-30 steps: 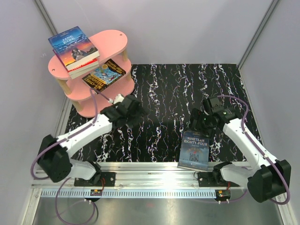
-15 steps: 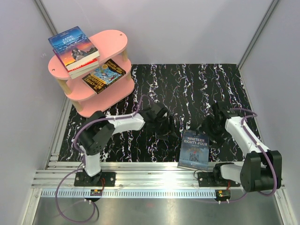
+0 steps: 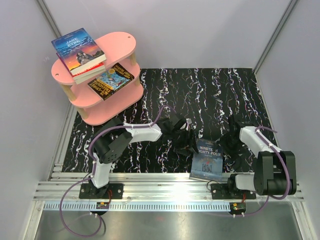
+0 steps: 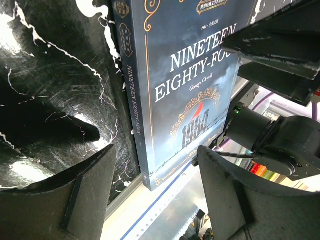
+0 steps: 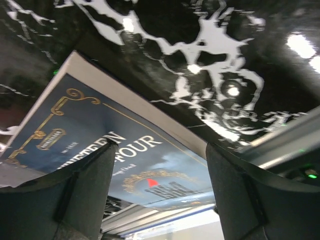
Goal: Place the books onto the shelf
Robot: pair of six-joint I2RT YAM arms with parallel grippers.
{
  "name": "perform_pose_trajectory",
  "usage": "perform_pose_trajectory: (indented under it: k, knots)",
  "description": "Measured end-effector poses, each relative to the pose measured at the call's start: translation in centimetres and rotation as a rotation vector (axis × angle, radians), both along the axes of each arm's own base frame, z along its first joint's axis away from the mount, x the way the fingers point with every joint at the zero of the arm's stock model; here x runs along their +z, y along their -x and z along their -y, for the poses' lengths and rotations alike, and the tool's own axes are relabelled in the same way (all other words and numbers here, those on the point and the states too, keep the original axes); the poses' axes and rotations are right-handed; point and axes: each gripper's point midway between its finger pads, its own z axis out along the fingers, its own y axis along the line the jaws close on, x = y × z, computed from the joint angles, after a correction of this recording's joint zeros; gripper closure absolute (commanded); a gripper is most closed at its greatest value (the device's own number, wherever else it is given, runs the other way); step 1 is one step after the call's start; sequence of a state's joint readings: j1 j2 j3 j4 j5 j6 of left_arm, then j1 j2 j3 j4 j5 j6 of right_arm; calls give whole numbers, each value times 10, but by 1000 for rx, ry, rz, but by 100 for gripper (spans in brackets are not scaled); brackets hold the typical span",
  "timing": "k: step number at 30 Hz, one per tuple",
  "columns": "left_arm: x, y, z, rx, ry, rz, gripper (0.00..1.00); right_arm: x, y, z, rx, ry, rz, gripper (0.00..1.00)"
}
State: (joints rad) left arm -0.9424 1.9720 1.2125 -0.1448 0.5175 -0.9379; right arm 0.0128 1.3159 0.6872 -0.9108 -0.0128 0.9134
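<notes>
Black marbled mat (image 3: 215,95) meets shelf (image 3: 117,47) between pale walls (image 3: 200,30).

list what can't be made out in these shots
Top view: Jane Eyre covers the book under it; only an edge shows.
Top view: the shelf's upper boards hide most of its bottom tier.
Left wrist: a dark arm part cuts off Nineteen Eighty-Four's title.
Top view: the left arm and right arm hide parts of Nineteen Eighty-Four's title.
</notes>
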Motion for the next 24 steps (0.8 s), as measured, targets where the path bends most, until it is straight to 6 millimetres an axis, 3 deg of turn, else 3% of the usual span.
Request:
perform_pose_trajectory:
  k: [7, 10, 16, 17, 18, 21, 24]
  knots:
    - [-2, 0, -2, -10, 4, 9, 31, -4, -13, -19, -18, -111, 65, 18]
    - [-3, 1, -3, -13, -1, 10, 32, -8, -19, -34, -34, -197, 110, 24]
    - [-12, -13, -28, 40, -52, -21, 32, -5, -33, -60, -20, -282, 161, 31]
    - [-12, -15, -34, 52, -58, -25, 32, -5, -39, -68, 2, -291, 172, 35]
    - [-12, -17, -41, 69, -62, -27, 32, -4, -45, -75, 27, -295, 179, 50]
    - [-14, -19, -64, 113, -92, -52, 32, -3, -66, -93, 104, -300, 217, 77]
    - [-16, -18, -78, 123, -159, -51, 32, 5, -94, -110, 121, -348, 313, 93]
